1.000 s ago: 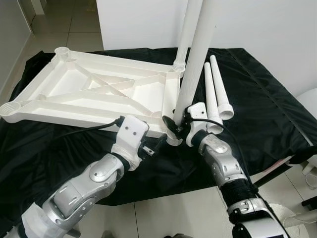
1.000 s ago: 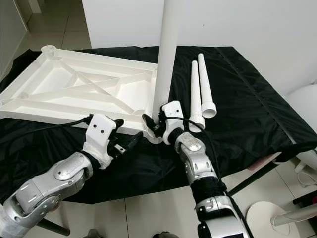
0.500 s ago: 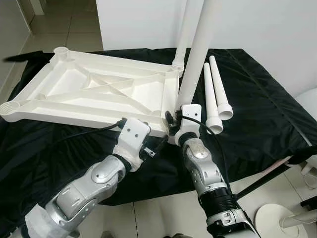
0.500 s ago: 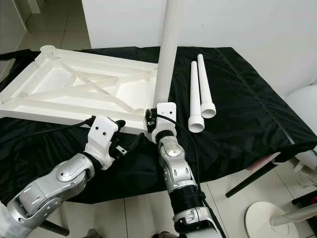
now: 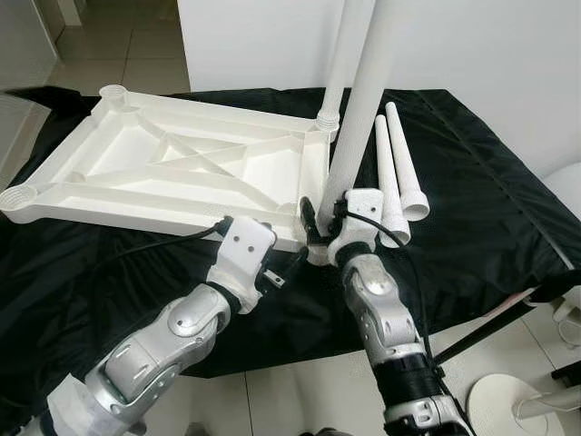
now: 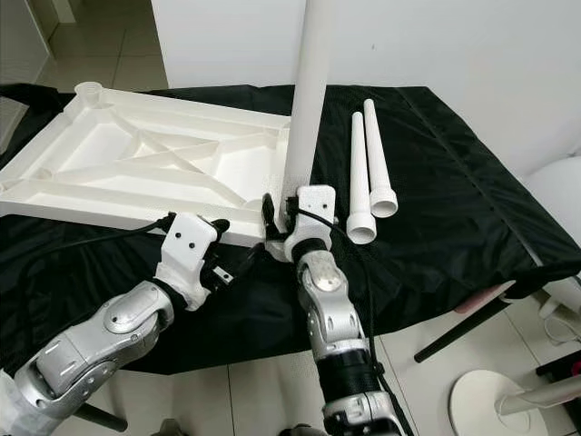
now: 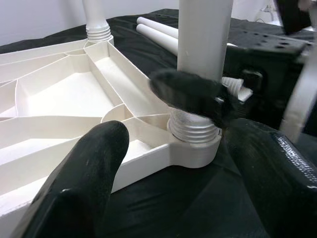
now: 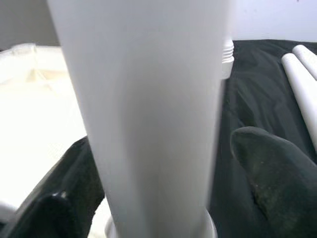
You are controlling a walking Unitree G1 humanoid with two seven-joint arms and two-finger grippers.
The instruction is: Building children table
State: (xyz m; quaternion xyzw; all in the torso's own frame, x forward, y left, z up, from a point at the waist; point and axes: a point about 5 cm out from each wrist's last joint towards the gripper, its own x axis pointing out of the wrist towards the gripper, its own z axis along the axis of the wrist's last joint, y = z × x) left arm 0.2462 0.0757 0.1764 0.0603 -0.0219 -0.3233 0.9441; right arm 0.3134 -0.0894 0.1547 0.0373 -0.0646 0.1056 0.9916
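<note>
The white children's table top (image 5: pixel 136 213) lies upside down on a black cloth. One white leg (image 5: pixel 359 118) stands upright in the near right corner socket (image 7: pixel 195 144). My right gripper (image 5: pixel 322 227) is open around this leg just above the threaded base, a black finger (image 8: pixel 267 168) on either side. A second leg (image 5: pixel 336 64) stands in the far right corner. Two loose legs (image 5: pixel 390 173) lie side by side on the cloth to the right. My left gripper (image 5: pixel 283 265) hovers open just before the table's front edge, left of the near leg.
The black cloth (image 5: pixel 490 209) covers a low work surface whose front edge runs just beyond my forearms. Open sockets show at the far left corner (image 5: pixel 113 94) and near left corner (image 5: pixel 20 195). Tiled floor lies below, with a round white base (image 5: pixel 508 400) at the right.
My right forearm swung left around the upright leg, then partway back to the right, its wrist turning with it. The left arm stayed in place.
</note>
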